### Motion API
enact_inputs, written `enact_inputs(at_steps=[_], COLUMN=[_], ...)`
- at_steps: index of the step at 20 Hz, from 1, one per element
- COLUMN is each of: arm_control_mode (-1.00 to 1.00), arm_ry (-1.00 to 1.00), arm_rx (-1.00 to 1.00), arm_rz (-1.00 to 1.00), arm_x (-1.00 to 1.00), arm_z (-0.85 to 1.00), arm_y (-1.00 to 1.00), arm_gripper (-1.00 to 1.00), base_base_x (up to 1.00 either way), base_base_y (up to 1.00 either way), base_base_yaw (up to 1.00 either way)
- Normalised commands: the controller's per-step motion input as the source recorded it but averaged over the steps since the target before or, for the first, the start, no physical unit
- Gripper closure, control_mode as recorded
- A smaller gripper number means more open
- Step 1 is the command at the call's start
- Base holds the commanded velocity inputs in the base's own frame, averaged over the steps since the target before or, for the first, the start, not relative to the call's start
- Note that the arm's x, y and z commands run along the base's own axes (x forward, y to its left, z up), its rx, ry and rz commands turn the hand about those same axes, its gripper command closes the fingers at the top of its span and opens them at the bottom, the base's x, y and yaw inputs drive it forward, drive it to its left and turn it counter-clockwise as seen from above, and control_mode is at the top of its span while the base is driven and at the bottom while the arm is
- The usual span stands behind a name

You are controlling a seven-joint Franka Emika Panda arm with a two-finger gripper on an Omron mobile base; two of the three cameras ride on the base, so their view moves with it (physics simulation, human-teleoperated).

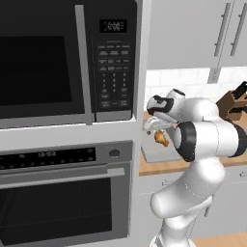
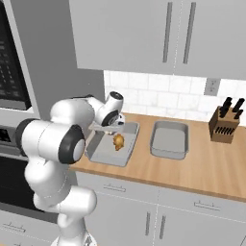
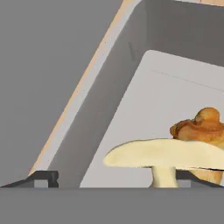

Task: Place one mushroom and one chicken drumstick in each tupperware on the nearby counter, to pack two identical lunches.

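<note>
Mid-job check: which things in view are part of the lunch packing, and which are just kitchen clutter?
Part of the job:
left tupperware, holding a chicken drumstick
mushroom, at the open hand over that container
right tupperware, nothing visible inside
counter

Just lying about:
knife block
microwave
oven
upper cabinets

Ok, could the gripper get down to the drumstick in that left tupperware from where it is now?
Probably not straight away: the mushroom sits between the open gripper and the drumstick in the left tupperware, its cap covering part of it.
</note>
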Motion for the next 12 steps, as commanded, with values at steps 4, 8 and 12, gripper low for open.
enact_inputs(at_steps=[4, 8, 12], arm_control_mode=[-1.0, -1.0, -1.0], arm_ry=[0.02, -0.03, 0.02], arm_rx=[-0.19, 0.01, 0.01], arm_rz=[0.26, 0.14, 0.18], arm_x=[0.19, 0.1, 0.35], arm_z=[-1.0, -0.58, -0.31], arm_y=[-0.1, -0.71, -0.19], arm_gripper=[-1.0, -1.0, -1.0], base_base_x=[0.0, 0.0, 0.0], base_base_y=[0.0, 0.0, 0.0], base_base_yaw=[0.0, 0.0, 0.0])
